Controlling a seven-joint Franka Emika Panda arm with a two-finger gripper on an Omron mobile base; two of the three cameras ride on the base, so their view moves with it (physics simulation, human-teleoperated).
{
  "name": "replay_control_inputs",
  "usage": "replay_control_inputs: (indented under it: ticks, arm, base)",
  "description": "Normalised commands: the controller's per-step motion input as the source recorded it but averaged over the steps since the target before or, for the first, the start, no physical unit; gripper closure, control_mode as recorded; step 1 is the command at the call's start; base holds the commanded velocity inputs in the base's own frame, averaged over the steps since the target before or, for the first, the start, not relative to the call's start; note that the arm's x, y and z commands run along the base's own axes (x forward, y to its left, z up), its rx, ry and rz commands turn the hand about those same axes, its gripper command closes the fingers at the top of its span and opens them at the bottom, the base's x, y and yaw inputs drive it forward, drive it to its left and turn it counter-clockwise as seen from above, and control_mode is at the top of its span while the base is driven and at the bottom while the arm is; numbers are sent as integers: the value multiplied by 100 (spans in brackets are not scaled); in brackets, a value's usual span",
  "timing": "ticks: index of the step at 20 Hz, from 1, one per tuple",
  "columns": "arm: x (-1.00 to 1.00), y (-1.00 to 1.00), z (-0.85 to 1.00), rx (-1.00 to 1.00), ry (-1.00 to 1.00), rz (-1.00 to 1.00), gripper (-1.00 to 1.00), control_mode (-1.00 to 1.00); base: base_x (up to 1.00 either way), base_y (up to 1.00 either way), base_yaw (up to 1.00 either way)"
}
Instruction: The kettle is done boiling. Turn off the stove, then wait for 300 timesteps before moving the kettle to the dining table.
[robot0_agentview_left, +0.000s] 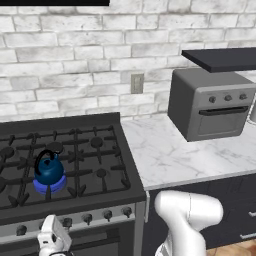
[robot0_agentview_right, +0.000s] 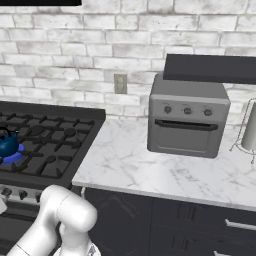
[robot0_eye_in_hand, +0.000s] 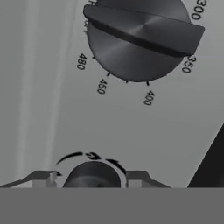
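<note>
The small dark-blue kettle (robot0_agentview_left: 49, 170) (robot0_agentview_right: 7, 145) stands upright on a front left burner of the black stove (robot0_agentview_left: 100, 150) (robot0_agentview_right: 55, 145), with a blue flame (robot0_agentview_left: 50, 185) glowing under it. My hand (robot0_agentview_left: 52, 239) is low at the stove's front panel, by the row of knobs. In the hand view my gripper (robot0_eye_in_hand: 91, 180) has a small dark round knob (robot0_eye_in_hand: 92, 173) between its tips, which stand a little clear of its sides. A larger dial (robot0_eye_in_hand: 140, 39) with temperature numbers sits beyond it. The dining table is out of view.
To the stove's right runs a marble counter (robot0_agentview_left: 185, 155) (robot0_agentview_right: 150, 170) with a grey toaster oven (robot0_agentview_left: 210, 105) (robot0_agentview_right: 187, 120) on it. A dark shelf (robot0_agentview_left: 225, 57) hangs above the oven. A wire rack (robot0_agentview_right: 247, 130) stands at the far right. Dark drawers lie below the counter.
</note>
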Motion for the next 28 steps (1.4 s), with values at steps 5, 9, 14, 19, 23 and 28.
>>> replay_control_inputs:
  ticks: [5,9,14,19,23,28]
  arm:
    - [-29,-14,-23,75,-18,-8,100,-100]
    - [-27,-11,-17,73,-18,-8,100,-100]
    - [-30,-13,-13,71,-19,-8,100,-100]
    - [-29,-15,-13,69,-17,-7,100,-100]
    - [-28,-14,-11,68,-16,-7,100,-100]
    - [-30,-6,-14,55,-16,-6,100,-100]
  base:
    - [0,0,0]
    - [0,0,0]
    - [0,0,0]
    - [0,0,0]
    - [0,0,0]
    - [0,0,0]
